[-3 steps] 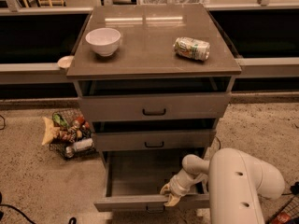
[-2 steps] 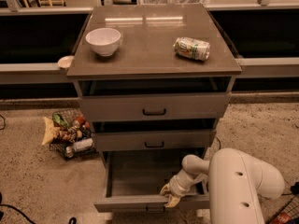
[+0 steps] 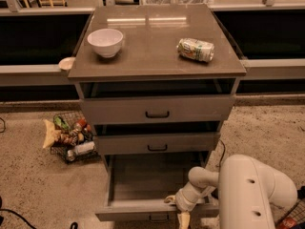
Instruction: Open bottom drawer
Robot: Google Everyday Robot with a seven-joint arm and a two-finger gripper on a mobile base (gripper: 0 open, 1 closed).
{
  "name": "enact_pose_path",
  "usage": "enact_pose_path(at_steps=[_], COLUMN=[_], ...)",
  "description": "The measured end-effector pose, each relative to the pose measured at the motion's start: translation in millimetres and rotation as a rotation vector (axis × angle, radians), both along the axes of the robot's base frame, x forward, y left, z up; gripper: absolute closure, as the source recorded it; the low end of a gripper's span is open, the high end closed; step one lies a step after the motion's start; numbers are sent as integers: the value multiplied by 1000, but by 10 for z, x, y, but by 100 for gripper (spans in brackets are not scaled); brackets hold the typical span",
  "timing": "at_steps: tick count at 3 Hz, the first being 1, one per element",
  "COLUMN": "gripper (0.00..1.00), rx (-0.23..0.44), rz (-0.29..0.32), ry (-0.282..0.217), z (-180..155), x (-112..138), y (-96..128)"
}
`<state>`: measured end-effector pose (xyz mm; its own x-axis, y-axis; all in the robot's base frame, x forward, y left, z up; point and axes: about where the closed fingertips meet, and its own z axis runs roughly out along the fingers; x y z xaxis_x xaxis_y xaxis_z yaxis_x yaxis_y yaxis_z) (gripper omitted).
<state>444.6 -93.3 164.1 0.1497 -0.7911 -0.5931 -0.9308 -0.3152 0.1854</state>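
The bottom drawer [image 3: 143,209] is the lowest of three grey-brown drawers in the cabinet and stands pulled well out, showing a plain grey inside that holds nothing. Its small black bar handle [image 3: 158,218] shows at the lower edge of the front. My gripper [image 3: 177,209] is at the drawer's front rim, right of the middle, just above and to the right of the handle, with pale fingertips [image 3: 183,219] hanging over the front. My white arm [image 3: 252,190] fills the lower right.
The middle drawer [image 3: 157,142] and top drawer [image 3: 157,109] stand slightly out. On the cabinet top [image 3: 152,56] are a white bowl [image 3: 105,42] and a can lying on its side [image 3: 196,49]. A wire basket of snacks [image 3: 69,137] sits on the floor at left.
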Motion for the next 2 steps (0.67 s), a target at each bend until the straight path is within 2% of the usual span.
enact_pose_path(at_steps=[1,2], gripper=[0,26], rx=[-21,-46], rz=[-22,-35], ry=[23,42], z=[24,93], x=[-301,-612], y=[-53,-80])
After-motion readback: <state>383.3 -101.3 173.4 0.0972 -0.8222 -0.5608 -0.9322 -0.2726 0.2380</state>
